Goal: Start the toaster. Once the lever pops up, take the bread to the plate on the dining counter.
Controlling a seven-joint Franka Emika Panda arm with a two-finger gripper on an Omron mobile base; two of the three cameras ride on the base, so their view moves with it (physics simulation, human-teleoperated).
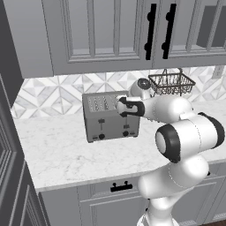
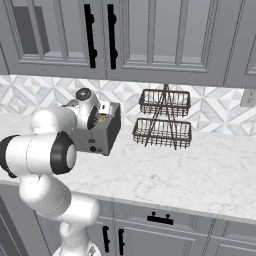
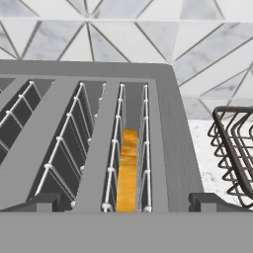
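The grey four-slot toaster (image 1: 108,115) stands on the marble worktop against the tiled wall, also seen from the right (image 2: 106,131). My gripper (image 1: 120,107) hovers over its right end, pointing down, jaws open and holding nothing. In the hand view the fingertips (image 3: 207,200) straddle the rightmost slot of the toaster (image 3: 173,128). In that slot the bread (image 3: 128,170) stands on edge, sunk between the wire guides, its orange-brown crust up. The lever sits on the front face just under my hand; its height is unclear. The plate and the dining counter are out of view.
A two-tier black wire basket (image 2: 163,119) stands on the worktop right of the toaster, close to my hand (image 3: 234,148). Wall cabinets with black handles (image 1: 151,31) hang overhead. Bare marble worktop (image 1: 57,154) lies in front of the toaster.
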